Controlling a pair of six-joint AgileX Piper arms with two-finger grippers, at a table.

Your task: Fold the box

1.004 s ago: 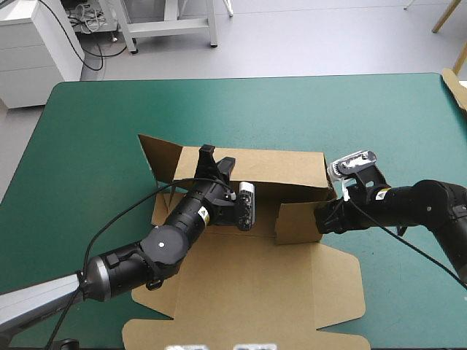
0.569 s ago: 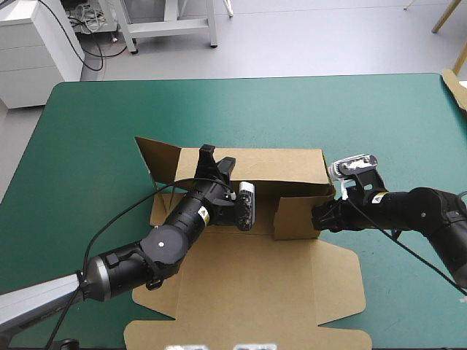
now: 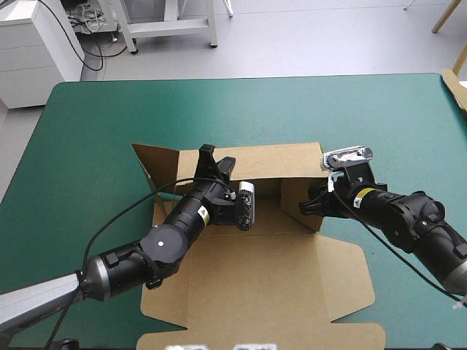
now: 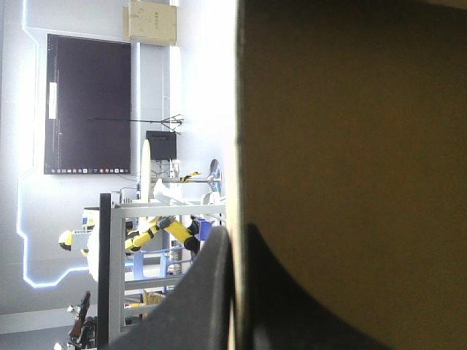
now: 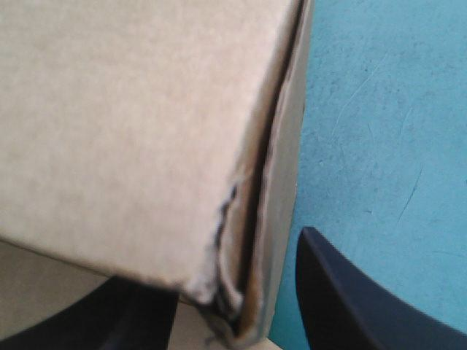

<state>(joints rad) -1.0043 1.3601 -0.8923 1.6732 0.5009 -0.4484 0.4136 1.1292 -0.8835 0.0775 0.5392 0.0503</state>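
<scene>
At the middle of the teal-green surface [image 3: 87,124]: the brown box [image 3: 255,284], partly raised. Far wall upright, with a pointed flap jutting off its left end. Short right-hand wall upright as well. Broad flat panel spread toward the near edge and reaching it.

Pinched on the far wall's top edge, toward its left end: the left claw [image 3: 207,152], black fingers [image 4: 211,292] pressed nearly together with the board's edge between them.

Astride the frayed corner of the right-hand wall: the right claw [image 3: 312,206], fingers [image 5: 343,299] spread wide, one to either side of the board. Cannot tell whether either touches it.

Wide bare cover beyond the far wall and off both sides of the box.
</scene>
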